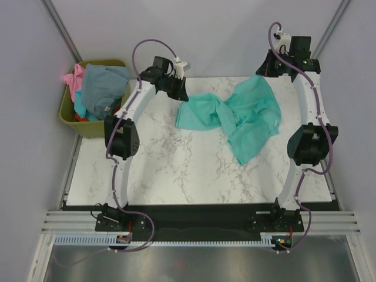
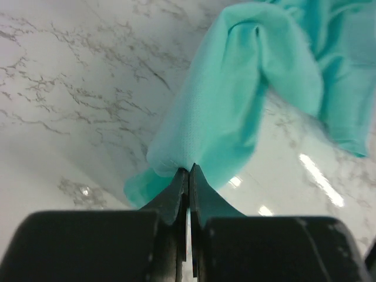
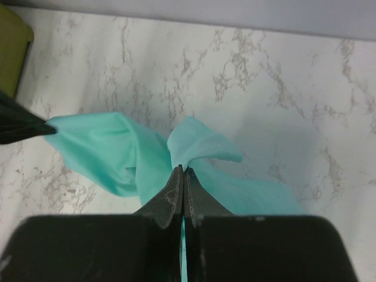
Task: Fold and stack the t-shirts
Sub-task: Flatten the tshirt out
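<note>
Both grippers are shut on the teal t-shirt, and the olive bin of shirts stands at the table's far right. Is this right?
No. The olive bin stands at the table's far left, as the top view shows. The left gripper and right gripper are indeed both shut on the teal t-shirt.

teal t-shirt (image 2: pixel 235 106): soft matt cloth, fine knit texture visible, creased. desk (image 2: pixel 76 76): white marble look with grey veins, smooth, glossy, lamp glare on it. left hand (image 2: pixel 188 171) and right hand (image 3: pixel 182 171): black, matt, plastic-looking, edges lightly scuffed. bin (image 1: pixel 88 128): olive, matt, looks plastic.
</note>
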Controlling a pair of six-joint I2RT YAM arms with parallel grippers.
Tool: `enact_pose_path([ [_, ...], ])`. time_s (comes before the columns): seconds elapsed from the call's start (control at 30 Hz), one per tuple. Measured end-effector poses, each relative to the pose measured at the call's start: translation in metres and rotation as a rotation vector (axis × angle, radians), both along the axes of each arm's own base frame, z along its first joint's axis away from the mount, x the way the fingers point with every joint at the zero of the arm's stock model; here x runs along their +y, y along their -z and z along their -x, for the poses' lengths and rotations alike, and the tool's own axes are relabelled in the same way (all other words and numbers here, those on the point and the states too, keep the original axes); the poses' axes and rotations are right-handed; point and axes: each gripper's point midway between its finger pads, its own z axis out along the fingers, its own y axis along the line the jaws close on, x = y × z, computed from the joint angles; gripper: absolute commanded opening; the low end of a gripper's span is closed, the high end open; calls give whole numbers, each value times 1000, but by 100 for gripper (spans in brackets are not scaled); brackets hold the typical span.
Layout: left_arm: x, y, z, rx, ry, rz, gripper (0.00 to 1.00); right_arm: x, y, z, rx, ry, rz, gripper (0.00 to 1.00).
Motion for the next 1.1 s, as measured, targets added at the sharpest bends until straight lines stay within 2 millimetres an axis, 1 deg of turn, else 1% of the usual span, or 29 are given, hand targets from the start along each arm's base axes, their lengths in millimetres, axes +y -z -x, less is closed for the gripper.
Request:
enact_pose_path([
  [0.03,4,-19,9,-10,3,12,2,-2,-9,-3,-25,7,7,0],
  [0.1,13,-67,39,-50,19,44,2,-4,-23,-7,-67,16,18,0],
  [0.13,19,-91,59,-72,31,58,2,-5,-27,-9,-82,19,21,0],
  [0.2,33,-132,105,-106,58,86,2,-6,-28,-9,-86,23,23,0],
  [0.23,38,-145,125,-116,71,96,3,-6,-25,-9,-81,25,24,0],
  [0.27,43,-155,153,-110,93,104,7,-6,-21,-8,-71,25,23,0],
  [0.3,47,-159,176,-95,117,112,25,-7,-17,-6,-58,25,23,0],
  [0.33,50,-158,193,-79,138,111,36,-6,-13,-5,-46,25,22,0],
  [0.37,54,-152,212,-37,158,104,45,-6,-8,-3,-32,24,21,0],
  [0.4,56,-143,227,14,174,95,51,-6,-4,-1,-22,24,20,0],
  [0.43,59,-131,238,69,181,80,57,-6,-2,0,-16,24,19,0],
  [0.47,61,-117,244,125,183,60,59,-6,-1,1,-10,23,18,0],
  [0.5,64,-102,245,179,175,32,65,-5,0,2,-7,21,18,0],
  [0.53,67,-88,243,221,166,3,74,-4,1,2,-5,19,17,0],
  [0.57,69,-76,238,245,159,-24,74,-4,1,2,-5,18,17,0],
  [0.67,74,-57,217,262,128,-89,75,-3,1,2,-5,17,17,0],
  [0.77,80,-52,190,207,88,-148,72,0,0,2,-7,13,18,0],
  [0.87,85,-43,172,174,63,-194,66,-1,-2,2,-12,14,19,0],
  [0.9,87,-36,166,173,55,-215,62,-1,-2,1,-14,14,19,0],
  [0.97,92,-15,156,185,45,-267,58,0,-2,2,-14,12,18,0],
  [1.0,96,-5,152,192,38,-298,54,0,-2,1,-14,12,18,0],
  [1.1,111,27,140,210,22,-407,50,2,-1,2,-11,9,17,0],
])
